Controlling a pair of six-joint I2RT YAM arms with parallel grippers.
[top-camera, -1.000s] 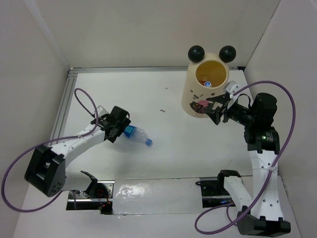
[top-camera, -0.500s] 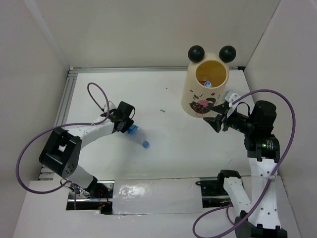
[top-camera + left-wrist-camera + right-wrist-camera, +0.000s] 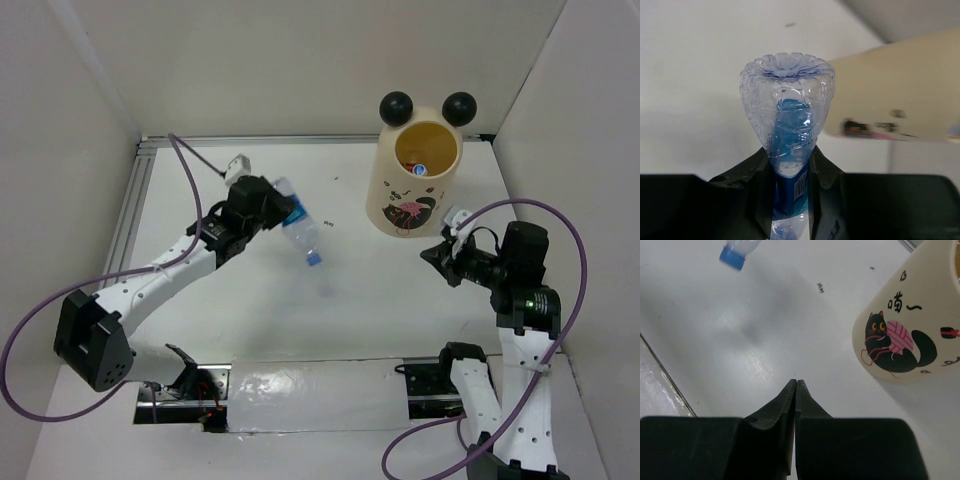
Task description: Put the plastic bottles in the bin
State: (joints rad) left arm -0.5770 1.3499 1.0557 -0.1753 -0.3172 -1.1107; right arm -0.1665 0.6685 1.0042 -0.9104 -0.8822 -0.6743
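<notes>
Your left arm stretches forward, left gripper (image 3: 268,207) clamped on a bottle (image 3: 303,236); your right arm stands folded, right gripper (image 3: 432,256) pinched shut, pointing left.

In the left wrist view the clear bottle (image 3: 787,115) runs off the bottom edge, its blue label showing plainly between the black fingers of the left gripper (image 3: 789,167) and its cap out of sight, while the bin (image 3: 890,105) behind is blurred and cut by the right edge. The right wrist view catches only the bottle's blue cap and a bit of neck at its top edge. From above, what lies inside the bin is too small to name, as are the dark specks (image 3: 327,223) on the table (image 3: 300,180).
</notes>
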